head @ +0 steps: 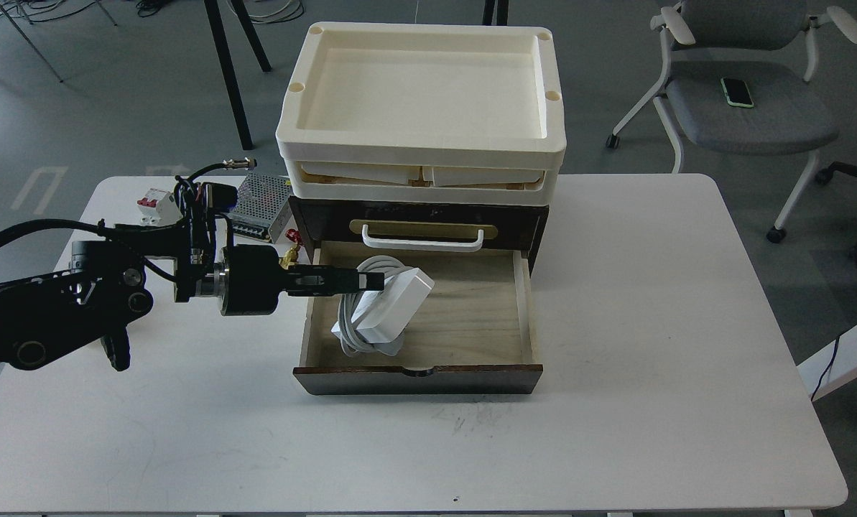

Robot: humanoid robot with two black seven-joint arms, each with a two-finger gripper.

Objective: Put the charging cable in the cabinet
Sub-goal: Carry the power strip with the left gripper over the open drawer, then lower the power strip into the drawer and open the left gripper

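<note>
The charging cable [392, 310], a white power strip with its cord coiled around it, hangs tilted inside the open lower drawer of the dark brown cabinet [417, 378]. My left gripper [372, 281] reaches in from the left over the drawer's left wall and is shut on the coiled cord and strip. The drawer's pale wood floor shows to the right of the strip. The upper drawer with its white bar handle [423, 238] is closed. My right gripper is out of view.
Two stacked cream plastic trays [421, 151] sit on top of the cabinet. A perforated metal power supply [259, 205] and a small white circuit breaker [155, 205] lie on the white table [615, 402] behind my left arm. An office chair stands at the back right.
</note>
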